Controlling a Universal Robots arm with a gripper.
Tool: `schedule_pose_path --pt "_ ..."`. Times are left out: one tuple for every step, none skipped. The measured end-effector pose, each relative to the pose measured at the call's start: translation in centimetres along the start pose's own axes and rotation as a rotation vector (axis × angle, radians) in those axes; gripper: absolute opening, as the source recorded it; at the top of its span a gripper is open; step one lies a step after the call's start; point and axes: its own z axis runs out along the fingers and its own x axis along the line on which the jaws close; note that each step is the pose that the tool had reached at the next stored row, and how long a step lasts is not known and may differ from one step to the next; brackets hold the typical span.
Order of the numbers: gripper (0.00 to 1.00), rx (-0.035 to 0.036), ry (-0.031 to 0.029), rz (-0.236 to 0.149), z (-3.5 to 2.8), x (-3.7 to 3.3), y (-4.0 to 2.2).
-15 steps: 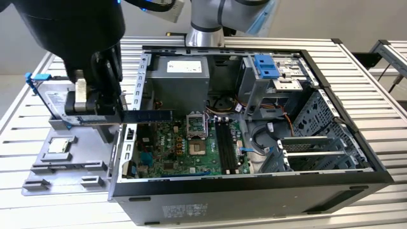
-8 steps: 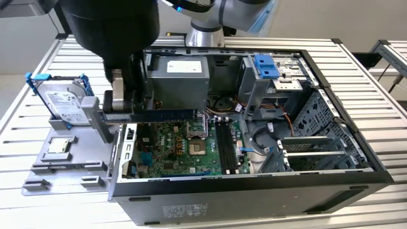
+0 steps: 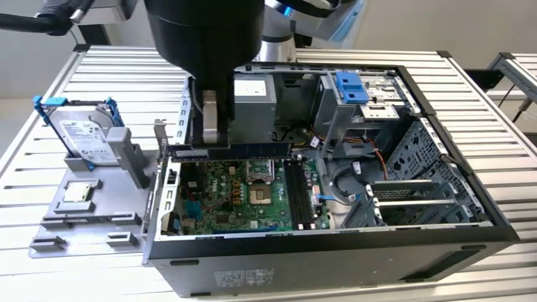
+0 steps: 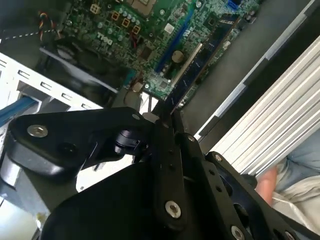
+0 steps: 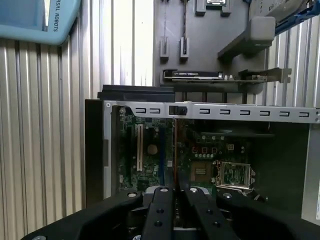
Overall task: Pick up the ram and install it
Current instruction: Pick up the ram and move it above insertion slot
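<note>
My gripper (image 3: 210,145) is shut on the ram (image 3: 239,151), a long thin dark board that hangs level above the far left part of the open computer case (image 3: 336,258). In the second wrist view the ram (image 4: 205,55) reaches out from the gripper (image 4: 167,120) over the green motherboard (image 4: 125,35). In the first wrist view the gripper (image 5: 176,191) holds the ram (image 5: 175,150) edge-on above the board. The black memory slots (image 3: 298,195) lie further toward the exterior view's right and run crosswise to the held stick.
A grey fixture tray (image 3: 92,223) left of the case carries a hard drive in a blue frame (image 3: 80,135) and a small silver processor chip (image 3: 77,192). A graphics card (image 5: 195,75) stands beside the case wall. A person's hand (image 4: 267,182) lies near the slatted table.
</note>
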Motion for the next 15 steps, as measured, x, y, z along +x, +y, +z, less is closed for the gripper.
schedule_pose_path --pt "0.00 0.0000 0.0000 0.000 0.00 0.00 -0.46" --pt "0.00 0.0000 -0.0001 0.000 -0.01 -0.01 -0.91" --pt "0.00 0.0000 -0.0001 0.000 -0.01 -0.01 -1.38" --pt "0.00 0.0000 0.0000 0.000 -0.02 -0.02 -1.81" --pt "0.00 0.0000 0.0000 0.000 -0.03 -0.02 -2.29" --pt "0.00 0.0000 0.0000 0.000 -0.03 -0.03 -2.74" --pt "0.00 0.0000 0.0000 0.000 -0.04 -0.03 -3.18" --pt "0.00 0.0000 -0.0001 0.000 -0.04 -0.04 -3.62" --pt "0.00 0.0000 0.0000 0.000 -0.05 -0.04 -4.07" --pt "0.00 0.0001 -0.0001 0.000 -0.05 -0.04 -4.52" --pt "0.00 0.0000 0.0000 0.000 -0.06 -0.05 -4.98" --pt "0.00 0.0000 0.0000 0.000 -0.07 -0.06 -5.43" --pt "0.00 0.0000 0.0000 0.000 -0.07 -0.06 -5.91" --pt "0.00 0.0000 0.0000 0.000 -0.08 -0.07 -6.37" --pt "0.00 0.0000 0.0000 0.000 -0.08 -0.07 -6.79"
